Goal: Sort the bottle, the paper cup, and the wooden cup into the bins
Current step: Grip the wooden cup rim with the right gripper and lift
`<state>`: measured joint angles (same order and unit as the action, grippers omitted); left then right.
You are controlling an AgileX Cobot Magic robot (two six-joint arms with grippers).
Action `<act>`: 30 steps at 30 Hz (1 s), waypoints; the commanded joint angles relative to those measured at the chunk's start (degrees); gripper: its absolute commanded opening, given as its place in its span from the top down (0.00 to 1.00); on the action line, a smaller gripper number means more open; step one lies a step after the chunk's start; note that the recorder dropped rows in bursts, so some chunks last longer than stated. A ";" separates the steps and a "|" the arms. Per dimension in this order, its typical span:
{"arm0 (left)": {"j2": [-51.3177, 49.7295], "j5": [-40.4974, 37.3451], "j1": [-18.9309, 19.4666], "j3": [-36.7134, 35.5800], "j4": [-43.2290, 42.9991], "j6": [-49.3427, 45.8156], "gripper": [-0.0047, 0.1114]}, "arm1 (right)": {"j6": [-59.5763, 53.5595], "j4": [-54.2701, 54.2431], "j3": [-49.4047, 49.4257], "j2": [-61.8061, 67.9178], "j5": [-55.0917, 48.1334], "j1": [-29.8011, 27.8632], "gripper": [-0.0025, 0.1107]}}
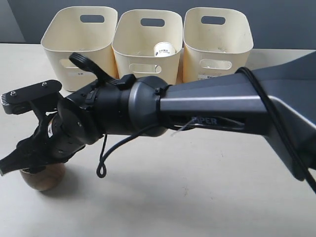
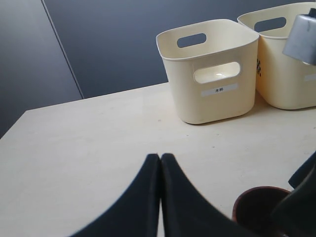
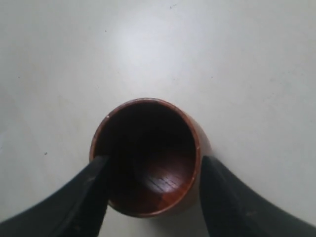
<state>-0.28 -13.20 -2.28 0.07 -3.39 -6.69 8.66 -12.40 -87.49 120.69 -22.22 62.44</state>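
Note:
The wooden cup [image 1: 44, 178] stands upright on the table at the near left, and its dark-brown bowl [image 3: 148, 158] is empty. My right gripper [image 1: 35, 159] has reached across and is open. Its fingers [image 3: 84, 197] stand one on each side of the cup, close to the rim. My left gripper [image 2: 160, 158] is shut with nothing in it, low over the table near the cup [image 2: 254, 210]. The paper cup [image 1: 164, 49] lies inside the middle bin [image 1: 129, 54]. The bottle is out of view.
Three cream bins stand in a row at the back: the left bin [image 1: 61, 49], the middle one and the right bin [image 1: 217, 42]. The right arm [image 1: 212, 108] stretches low across the table's middle, with a black cable loop [image 1: 102, 168] hanging under it.

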 commanded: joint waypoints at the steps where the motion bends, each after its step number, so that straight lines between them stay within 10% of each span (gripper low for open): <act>1: 0.28 0.31 -0.18 -0.07 -0.33 0.11 0.96 | 0.13 -0.05 -0.31 -0.14 1.76 -0.02 0.51; 23: 0.28 0.31 -0.18 -0.07 -0.33 0.11 0.96 | 2.00 0.30 -0.31 3.03 3.01 -0.12 0.51; 30: 0.28 0.31 -0.18 -0.07 -0.33 0.11 0.96 | 2.00 0.33 -0.31 3.03 2.07 -0.12 0.89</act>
<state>-0.28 -13.20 -2.28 0.07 -3.39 -6.69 10.68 -12.27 -87.49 123.81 -19.79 62.44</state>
